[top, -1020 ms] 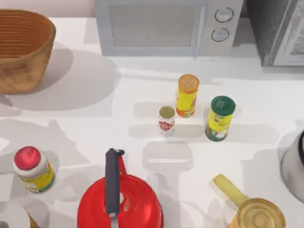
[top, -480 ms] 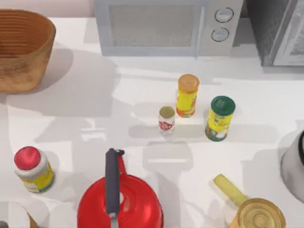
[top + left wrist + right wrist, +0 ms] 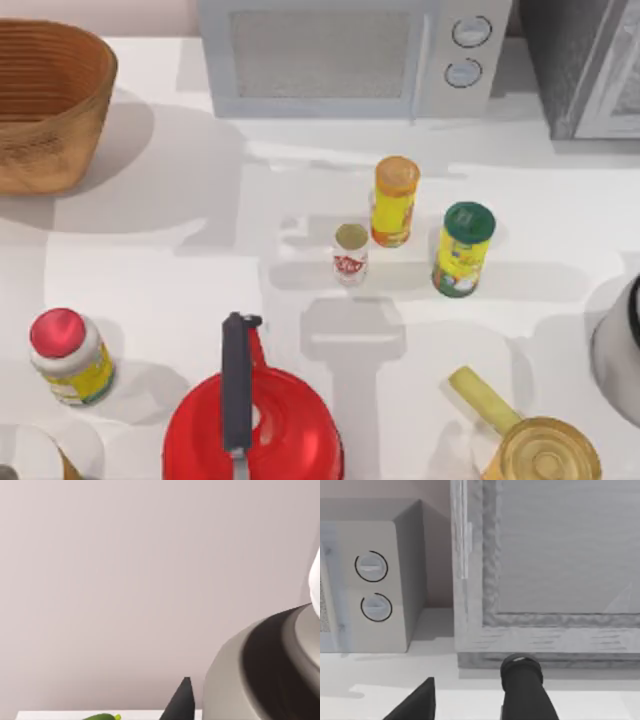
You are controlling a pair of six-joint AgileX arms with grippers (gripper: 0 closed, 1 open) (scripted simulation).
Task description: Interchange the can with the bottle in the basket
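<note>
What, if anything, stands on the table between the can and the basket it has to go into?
Nothing visible does. In the top view the can stands mid-table and the basket sits at the far left corner, with bare white table between them. The orange-lidded bottle and green-lidded bottle stand on the can's other side.

The worktop (image 3: 150, 270) is white. The basket (image 3: 45, 105) at its back left corner is light brown wicker with ribbed sides. The can (image 3: 350, 254) is white with a red label and a pale tan top. Beside it stand a yellow bottle with an orange lid (image 3: 394, 201) and a yellow bottle with a green lid (image 3: 462, 249). The kettle (image 3: 252, 425) at the front edge is red with a dark grey handle. The microwave (image 3: 350, 55) is pale grey
</note>
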